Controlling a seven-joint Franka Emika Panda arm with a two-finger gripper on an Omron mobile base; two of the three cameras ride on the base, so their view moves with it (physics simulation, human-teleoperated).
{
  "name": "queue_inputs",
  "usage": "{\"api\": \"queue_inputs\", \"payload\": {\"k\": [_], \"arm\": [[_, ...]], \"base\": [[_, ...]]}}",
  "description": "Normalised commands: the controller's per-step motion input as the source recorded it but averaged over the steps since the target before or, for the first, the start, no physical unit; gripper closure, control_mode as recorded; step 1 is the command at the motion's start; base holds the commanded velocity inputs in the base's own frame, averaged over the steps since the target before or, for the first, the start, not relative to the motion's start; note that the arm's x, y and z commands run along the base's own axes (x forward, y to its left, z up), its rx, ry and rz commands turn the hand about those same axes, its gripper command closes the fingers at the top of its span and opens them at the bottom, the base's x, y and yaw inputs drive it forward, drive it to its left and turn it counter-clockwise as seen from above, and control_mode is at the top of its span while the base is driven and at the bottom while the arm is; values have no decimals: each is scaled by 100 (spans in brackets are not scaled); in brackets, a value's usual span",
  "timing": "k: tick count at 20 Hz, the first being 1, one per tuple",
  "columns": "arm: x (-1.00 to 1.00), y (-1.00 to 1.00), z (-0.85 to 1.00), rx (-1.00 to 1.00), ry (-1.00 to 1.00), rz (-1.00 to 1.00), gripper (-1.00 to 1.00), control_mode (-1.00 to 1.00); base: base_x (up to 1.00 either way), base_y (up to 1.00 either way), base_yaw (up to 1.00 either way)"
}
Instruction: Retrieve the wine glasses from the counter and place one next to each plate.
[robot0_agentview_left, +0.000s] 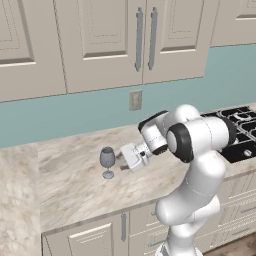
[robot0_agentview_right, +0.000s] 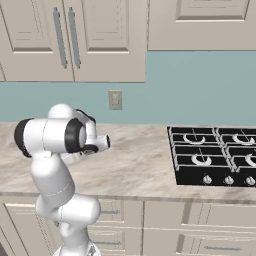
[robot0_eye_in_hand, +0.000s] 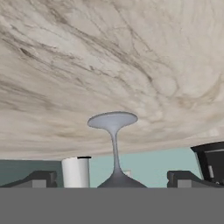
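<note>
On the surface I saw the glass upright, stem vertical, my claw wide beside it.

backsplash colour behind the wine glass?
Teal, a plain pale blue-green backsplash with no pattern, running behind the wine glass. It shows best in the left base view.

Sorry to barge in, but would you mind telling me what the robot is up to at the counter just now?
The arm is reaching sideways toward a wine glass that stands upright on the beige counter, left of the cooktop. Its gripper is open and level with the glass, right beside the bowl. In the hand view, which is rolled over, the glass's stem sits between the two fingers, so nothing is gripped yet. It looks about to close on the glass.
</note>
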Motion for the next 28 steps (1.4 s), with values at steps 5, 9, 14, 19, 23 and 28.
{"api": "queue_inputs", "payload": {"k": [5, 9, 14, 19, 23, 28], "arm": [[0, 14, 0, 0, 0, 0, -100, -100], [-10, 0, 0, 0, 0, 0, -100, -100], [-17, 0, 20, 3, 0, 0, -100, -100], [-2, 0, 12, 0, 1, 0, -100, -100], [0, 0, -5, 0, 7, 0, -100, -100], [-1, 0, -6, 0, 8, 0, -100, -100]], "base": [[0, 0, 0], [0, 0, 0], [0, 0, 0], [0, 0, 0], [0, 0, 0], [0, 0, 0]]}}
